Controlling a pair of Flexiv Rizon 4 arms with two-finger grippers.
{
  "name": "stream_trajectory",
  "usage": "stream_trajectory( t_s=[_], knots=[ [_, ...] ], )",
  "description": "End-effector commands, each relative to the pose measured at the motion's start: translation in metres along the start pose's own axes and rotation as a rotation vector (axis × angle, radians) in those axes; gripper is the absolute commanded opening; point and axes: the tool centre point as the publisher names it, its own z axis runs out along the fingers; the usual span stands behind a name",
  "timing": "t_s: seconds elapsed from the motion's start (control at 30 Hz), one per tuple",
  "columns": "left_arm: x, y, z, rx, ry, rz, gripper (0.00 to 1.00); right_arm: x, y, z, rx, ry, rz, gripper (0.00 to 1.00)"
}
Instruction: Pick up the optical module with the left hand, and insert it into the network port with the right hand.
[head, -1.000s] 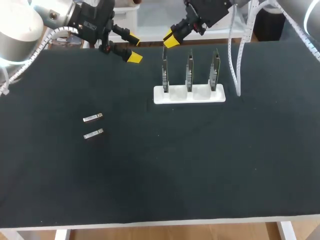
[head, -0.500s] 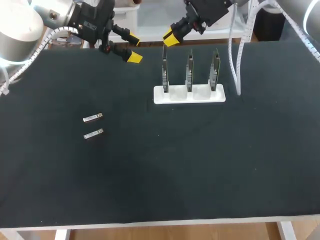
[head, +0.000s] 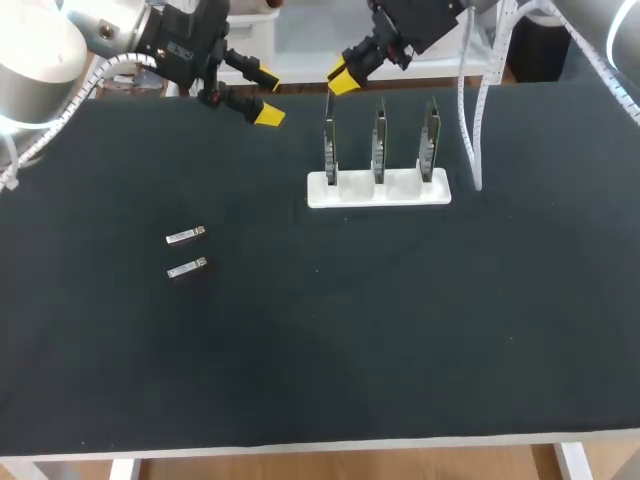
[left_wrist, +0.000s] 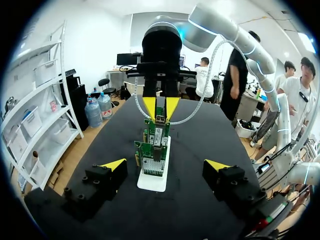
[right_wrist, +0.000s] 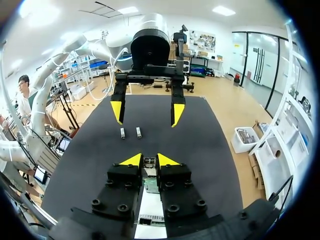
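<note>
Black bench, both grippers at its far edge
Left gripper spread wide, empty; right gripper narrow, holding something, above white board rack; two optical modules lie toward the left edge, untouched

L gripper is hovering spread wide, pointing twd the R gripper, which is facing back at it, narrowed to a slim gap.
</note>
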Motion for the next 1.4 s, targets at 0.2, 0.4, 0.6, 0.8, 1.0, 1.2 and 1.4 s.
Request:
stream_trajectory(
  t_s=[0.2, 0.4, 0.6, 0.8, 1.0, 1.2, 1.4],
  knots=[
    [-0.0003, -0.0014, 0.0001, -0.004, 0.002, -0.001, 1.0, 0.0004, -0.0045, 0.0004, -0.676, 0.002, 0.002, 0.0],
    [-0.0003, -0.0014, 0.0001, -0.004, 0.002, -0.001, 1.0, 0.0017, -0.003, 0.0015, -0.682, 0.008, 0.002, 0.0],
    [-0.0003, -0.0014, 0.0001, -0.004, 0.002, -0.001, 1.0, 0.003, -0.0025, 0.0049, -0.688, 0.022, 0.003, 0.0],
    [-0.0003, -0.0014, 0.0001, -0.004, 0.002, -0.001, 1.0, 0.001, -0.0042, 0.005, -0.684, 0.025, 0.0, 0.0],
    [-0.0003, -0.0014, 0.0001, -0.004, 0.002, -0.001, 1.0, -0.0011, -0.0069, 0.0022, -0.675, 0.029, -0.004, 0.0],
    [-0.0003, -0.0014, 0.0001, -0.004, 0.002, -0.001, 1.0, -0.0017, -0.007, 0.0007, -0.675, 0.037, -0.008, 0.0],
    [-0.0003, -0.0014, 0.0001, -0.004, 0.002, -0.001, 1.0, -0.0033, -0.0072, -0.0015, -0.673, 0.04, -0.01, 0.0]
  ],
)
